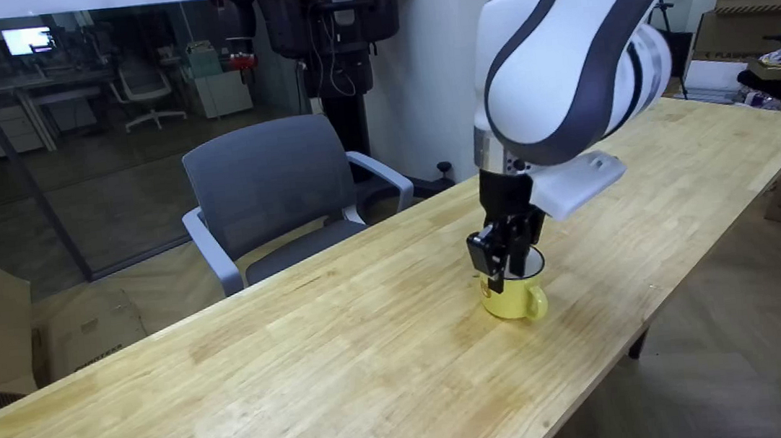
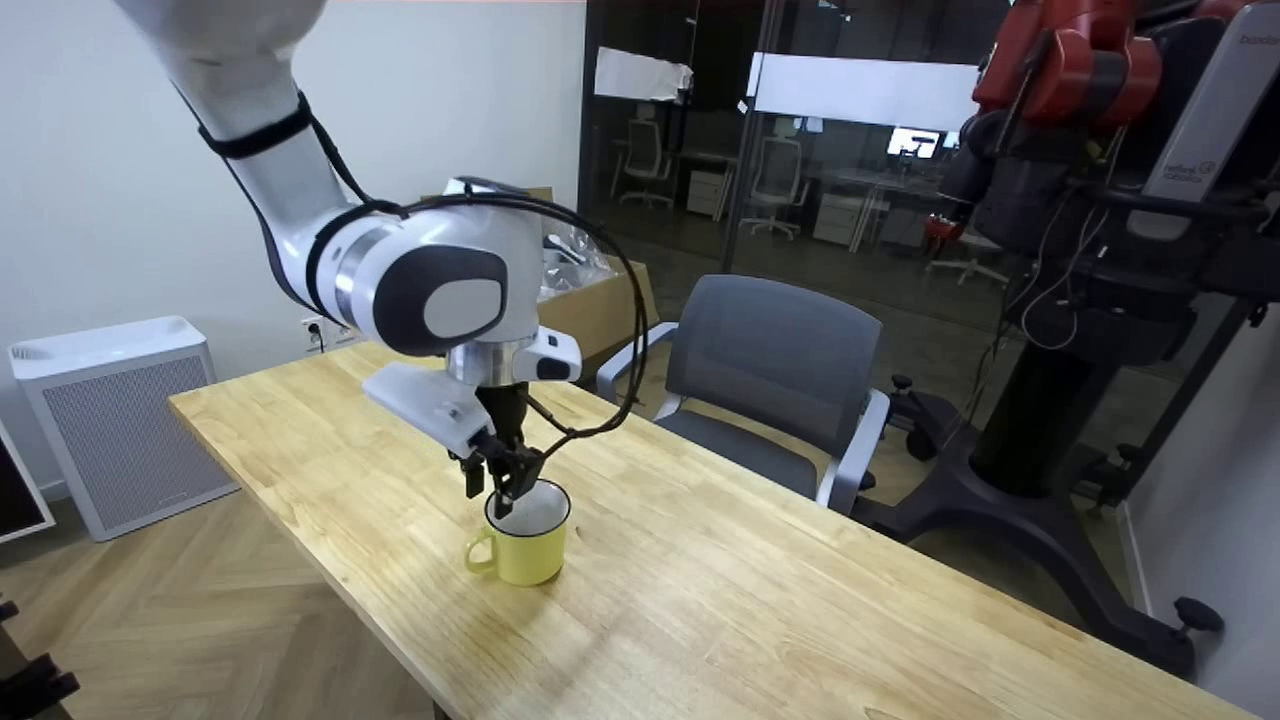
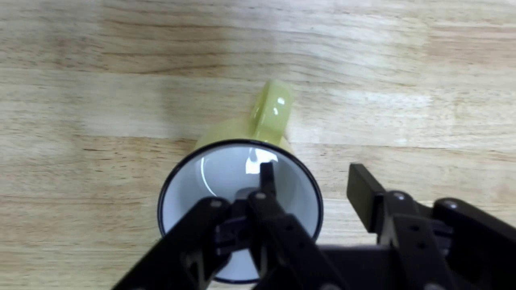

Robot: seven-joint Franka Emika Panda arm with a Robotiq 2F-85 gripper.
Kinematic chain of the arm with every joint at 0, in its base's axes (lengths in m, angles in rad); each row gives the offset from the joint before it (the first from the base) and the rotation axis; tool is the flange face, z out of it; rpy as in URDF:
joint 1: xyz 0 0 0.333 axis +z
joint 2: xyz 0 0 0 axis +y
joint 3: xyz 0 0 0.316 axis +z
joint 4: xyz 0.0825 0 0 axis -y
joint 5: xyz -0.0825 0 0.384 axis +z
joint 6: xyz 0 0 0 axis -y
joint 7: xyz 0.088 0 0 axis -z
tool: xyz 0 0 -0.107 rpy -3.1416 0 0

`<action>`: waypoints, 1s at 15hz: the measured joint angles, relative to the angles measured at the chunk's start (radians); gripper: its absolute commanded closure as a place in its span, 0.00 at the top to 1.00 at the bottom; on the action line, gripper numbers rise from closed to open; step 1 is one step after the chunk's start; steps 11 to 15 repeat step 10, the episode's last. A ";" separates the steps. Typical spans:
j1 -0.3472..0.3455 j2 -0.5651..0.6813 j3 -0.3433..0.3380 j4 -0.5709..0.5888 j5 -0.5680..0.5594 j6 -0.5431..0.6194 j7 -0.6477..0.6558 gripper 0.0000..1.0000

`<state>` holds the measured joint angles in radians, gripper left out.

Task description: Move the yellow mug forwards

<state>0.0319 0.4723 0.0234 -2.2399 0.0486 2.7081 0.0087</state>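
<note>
The yellow mug (image 1: 513, 302) stands upright on the wooden table, its handle towards the near edge in an exterior view. It also shows in an exterior view (image 2: 532, 556) and, from above, in the wrist view (image 3: 221, 175) with white inside and dark rim. My gripper (image 1: 505, 274) is open at the mug's rim and points down; it also shows in an exterior view (image 2: 489, 497). In the wrist view, the gripper (image 3: 313, 183) has one finger over the mug's opening and the other outside the rim, with the wall between them. Neither finger visibly presses the wall.
The long wooden table (image 1: 294, 403) runs under the arm. A grey office chair (image 1: 278, 187) stands against its far side, also in an exterior view (image 2: 780, 370). A red and black robot (image 2: 1060, 300) stands behind the chair. Cables hang from the arm near the wrist.
</note>
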 measured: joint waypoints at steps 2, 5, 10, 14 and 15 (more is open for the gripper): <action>0.007 -0.068 -0.016 -0.035 -0.004 -0.039 0.028 0.95; 0.021 -0.184 -0.032 -0.094 -0.012 -0.099 0.074 1.00; 0.020 -0.327 -0.008 -0.148 0.025 -0.212 0.047 1.00; 0.020 -0.327 -0.008 -0.148 0.025 -0.212 0.047 1.00; 0.020 -0.327 -0.008 -0.148 0.025 -0.212 0.047 1.00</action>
